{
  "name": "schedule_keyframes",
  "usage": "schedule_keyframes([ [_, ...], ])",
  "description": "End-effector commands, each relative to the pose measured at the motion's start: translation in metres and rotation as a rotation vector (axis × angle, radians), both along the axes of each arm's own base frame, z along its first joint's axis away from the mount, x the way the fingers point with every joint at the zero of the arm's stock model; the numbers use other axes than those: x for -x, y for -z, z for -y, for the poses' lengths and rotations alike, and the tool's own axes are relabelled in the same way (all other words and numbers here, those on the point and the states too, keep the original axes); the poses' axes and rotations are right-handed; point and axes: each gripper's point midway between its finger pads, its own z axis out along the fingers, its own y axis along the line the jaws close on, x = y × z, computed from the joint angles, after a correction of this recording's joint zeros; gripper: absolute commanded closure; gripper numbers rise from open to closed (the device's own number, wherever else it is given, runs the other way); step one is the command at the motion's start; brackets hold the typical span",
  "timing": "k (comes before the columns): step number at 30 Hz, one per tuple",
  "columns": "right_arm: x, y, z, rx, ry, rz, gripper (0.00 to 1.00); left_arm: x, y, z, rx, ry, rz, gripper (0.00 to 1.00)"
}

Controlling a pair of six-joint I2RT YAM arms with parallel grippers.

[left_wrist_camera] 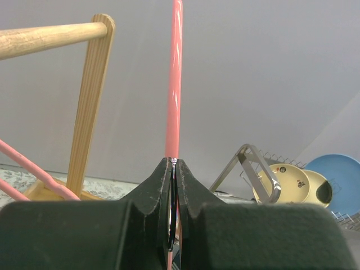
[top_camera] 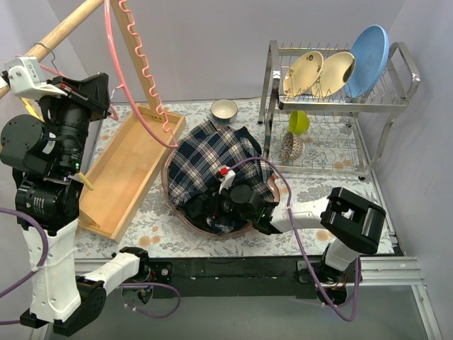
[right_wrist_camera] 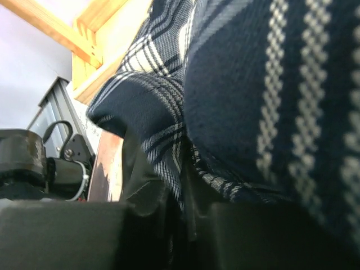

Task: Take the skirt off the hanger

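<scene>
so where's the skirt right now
Top view: the skirt lies heaped in the basket at mid-table, between the tray and the dish rack, with the right gripper at its near edge.

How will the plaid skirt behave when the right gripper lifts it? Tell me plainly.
Likely floppy: the plaid skirt lies crumpled in folds across the brown basket, so it should sag and drape from the right gripper. It is probably light for its size, being only cloth. The coarse weave in the right wrist view looks grippy, so a pinch will likely hold.
</scene>
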Motion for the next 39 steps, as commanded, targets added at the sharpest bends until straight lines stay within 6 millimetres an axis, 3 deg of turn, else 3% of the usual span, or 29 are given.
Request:
schedule_keyframes([
  [1, -0.009, -0.020, 0.003, 0.042, 0.049, 0.053, 0.64, 0.009, -0.005, 0.001, -0.021, 0.014, 0.029, 1.00],
  [2, -0.012, -0.050, 0.000, 0.012, 0.052, 0.087, 0.54, 0.007, -0.003, 0.001, -0.024, 0.013, 0.023, 1.00],
  [4, -0.011, -0.054, 0.009, 0.092, 0.052, 0.085, 0.49, 0.008, -0.003, 0.003, -0.029, 0.020, 0.018, 1.00],
  [5, -0.012, -0.082, 0.009, 0.063, 0.049, 0.121, 0.48, 0.008, -0.003, 0.002, -0.030, 0.018, 0.016, 1.00],
  [7, -0.006, -0.092, 0.013, 0.087, 0.013, 0.131, 0.46, 0.008, -0.001, 0.001, -0.029, 0.014, 0.012, 1.00],
  [9, -0.004, -0.117, 0.016, 0.069, 0.002, 0.162, 0.44, 0.008, 0.000, 0.001, -0.027, 0.012, 0.010, 1.00],
  [11, -0.004, -0.121, 0.024, 0.118, -0.002, 0.177, 0.42, 0.008, 0.002, 0.001, -0.030, 0.011, 0.005, 1.00],
  [12, -0.007, -0.139, 0.022, 0.106, 0.004, 0.198, 0.41, 0.007, 0.002, 0.001, -0.030, 0.013, 0.004, 1.00],
  [13, -0.008, -0.138, 0.027, 0.140, 0.003, 0.203, 0.41, 0.007, 0.003, 0.002, -0.031, 0.016, 0.001, 1.00],
  [16, -0.029, -0.166, 0.033, 0.155, 0.061, 0.286, 0.39, 0.007, 0.004, 0.002, -0.032, 0.016, 0.000, 1.00],
  [18, -0.043, -0.173, 0.039, 0.182, 0.083, 0.314, 0.41, 0.007, 0.004, 0.002, -0.034, 0.017, 0.000, 1.00],
  [19, -0.060, -0.189, 0.045, 0.171, 0.125, 0.337, 0.41, 0.007, 0.004, 0.002, -0.033, 0.017, -0.002, 1.00],
  [21, -0.084, -0.186, 0.049, 0.212, 0.183, 0.363, 0.50, 0.006, 0.004, 0.003, -0.033, 0.020, -0.002, 1.00],
  [22, -0.109, -0.172, 0.057, 0.268, 0.249, 0.361, 0.52, 0.006, 0.004, 0.004, -0.030, 0.026, -0.002, 1.00],
  [24, -0.128, -0.148, 0.063, 0.334, 0.306, 0.356, 0.59, 0.003, 0.008, 0.008, -0.030, 0.045, -0.015, 1.00],
  [25, -0.130, -0.109, 0.062, 0.402, 0.288, 0.309, 0.62, 0.001, 0.010, 0.009, -0.031, 0.046, -0.019, 1.00],
  [27, -0.123, -0.072, 0.052, 0.411, 0.237, 0.258, 0.63, -0.004, 0.017, 0.009, -0.040, 0.042, -0.038, 1.00],
  [28, -0.113, -0.037, 0.045, 0.441, 0.209, 0.202, 0.63, -0.005, 0.019, 0.009, -0.042, 0.040, -0.043, 1.00],
  [29, -0.105, -0.002, 0.051, 0.494, 0.203, 0.161, 0.63, -0.007, 0.023, 0.008, -0.047, 0.035, -0.052, 1.00],
  [30, -0.102, 0.018, 0.050, 0.503, 0.203, 0.136, 0.63, -0.007, 0.025, 0.007, -0.049, 0.028, -0.056, 1.00],
  [31, -0.094, 0.052, 0.050, 0.552, 0.176, 0.088, 0.63, -0.007, 0.025, 0.007, -0.048, 0.027, -0.058, 1.00],
  [33, -0.086, 0.082, 0.054, 0.616, 0.157, 0.016, 0.63, -0.005, 0.027, 0.007, -0.047, 0.029, -0.060, 1.00],
  [34, -0.085, 0.092, 0.058, 0.663, 0.164, -0.006, 0.63, -0.004, 0.027, 0.006, -0.049, 0.026, -0.058, 1.00],
  [39, -0.095, 0.041, 0.054, 0.629, 0.211, 0.054, 0.62, -0.004, 0.030, 0.001, -0.056, -0.003, -0.076, 1.00],
])
